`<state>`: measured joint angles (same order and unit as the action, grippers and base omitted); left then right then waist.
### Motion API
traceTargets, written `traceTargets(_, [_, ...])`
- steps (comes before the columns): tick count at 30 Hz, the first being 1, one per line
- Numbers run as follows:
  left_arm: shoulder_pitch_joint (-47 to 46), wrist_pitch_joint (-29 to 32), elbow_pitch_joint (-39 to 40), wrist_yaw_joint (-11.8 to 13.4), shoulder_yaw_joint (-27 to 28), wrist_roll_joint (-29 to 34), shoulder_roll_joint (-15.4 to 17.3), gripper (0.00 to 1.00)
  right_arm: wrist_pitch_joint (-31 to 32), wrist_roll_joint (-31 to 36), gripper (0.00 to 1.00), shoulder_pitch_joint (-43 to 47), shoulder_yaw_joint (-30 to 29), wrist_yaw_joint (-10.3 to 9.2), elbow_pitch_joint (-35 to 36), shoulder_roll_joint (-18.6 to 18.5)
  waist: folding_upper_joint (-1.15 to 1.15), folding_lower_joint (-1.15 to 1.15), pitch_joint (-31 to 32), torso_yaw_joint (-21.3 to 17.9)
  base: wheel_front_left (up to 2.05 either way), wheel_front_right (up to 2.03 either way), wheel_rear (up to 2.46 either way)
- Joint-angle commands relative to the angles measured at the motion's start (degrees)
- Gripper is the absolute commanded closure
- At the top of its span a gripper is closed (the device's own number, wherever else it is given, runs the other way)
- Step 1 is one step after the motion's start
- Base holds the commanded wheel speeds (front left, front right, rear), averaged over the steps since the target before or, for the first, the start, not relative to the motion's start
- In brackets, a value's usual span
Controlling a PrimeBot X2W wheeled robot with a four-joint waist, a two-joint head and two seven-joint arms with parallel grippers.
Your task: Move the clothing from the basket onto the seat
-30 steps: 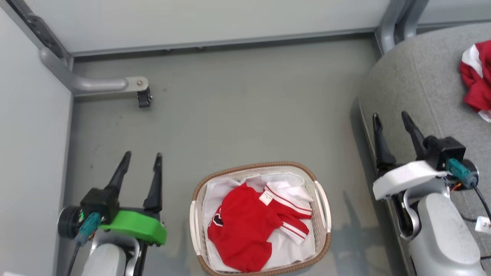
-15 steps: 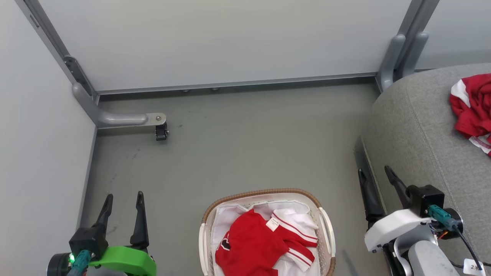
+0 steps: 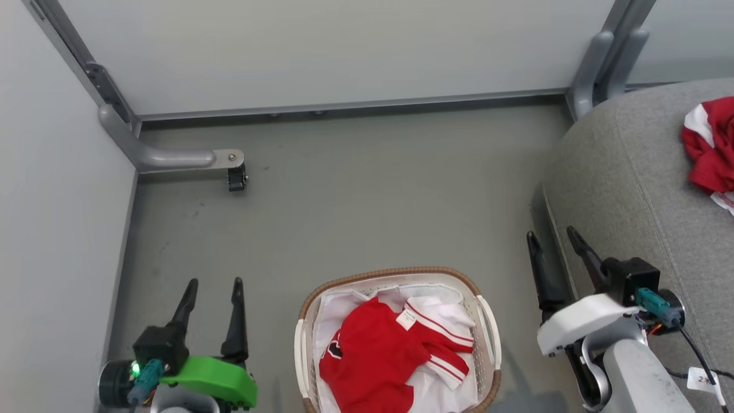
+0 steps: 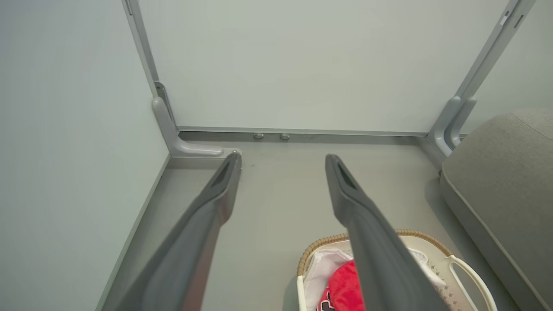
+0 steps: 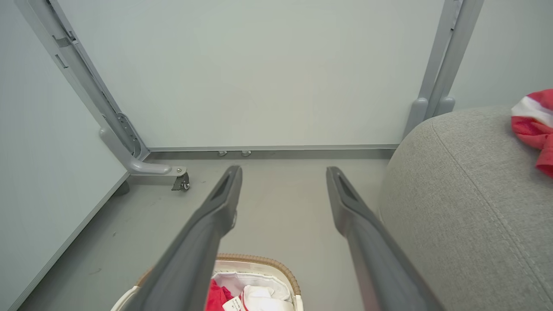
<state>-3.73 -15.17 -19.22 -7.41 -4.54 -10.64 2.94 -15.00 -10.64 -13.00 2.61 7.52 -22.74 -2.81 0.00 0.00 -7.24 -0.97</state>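
Observation:
The oval cream basket (image 3: 485, 321) with a brown woven rim stands on the floor at the bottom centre of the head view. Inside it lies a red garment (image 3: 373, 358) with red-and-white striped trim and a white label tag, on a white liner. A second red and white garment (image 3: 708, 152) lies on the grey seat (image 3: 625, 183) at the right. My left gripper (image 3: 211, 282) hangs open to the left of the basket, holding nothing. Between basket and seat, my right gripper (image 3: 551, 236) is open and empty too. The basket (image 4: 315, 252) and the seat (image 5: 466, 194) also appear in the wrist views.
Pale partition walls close off the back and left. A grey metal leg with a small caster (image 3: 236, 176) juts onto the floor at the back left, and a grey upright post (image 3: 599, 63) stands by the seat's far corner. Grey floor (image 3: 367, 201) stretches beyond the basket.
The head camera has tilted up and then slightly back down, shifting the whole picture. Both grippers stay open and empty; the garments lie as before.

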Motion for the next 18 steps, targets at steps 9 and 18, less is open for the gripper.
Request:
traceTargets(9, [-10.94, 0.02, -8.17, -0.14, -10.36, -4.25, 1.06, 0.00, -0.26, -0.98, 0.00, -7.18, 1.55, -0.06, 3.30, -0.21, 0.00, 0.00, -14.78, -5.21, 0.00, 0.00, 0.00])
traceTargets(18, [-21.79, 0.03, -16.85, -0.15, -19.92, -6.88, 3.94, 0.00, -0.25, -3.54, 0.00, -12.50, 4.04, -0.06, 6.63, -0.17, 0.00, 0.00, -25.26, -9.14, 0.00, 0.00, 0.00])
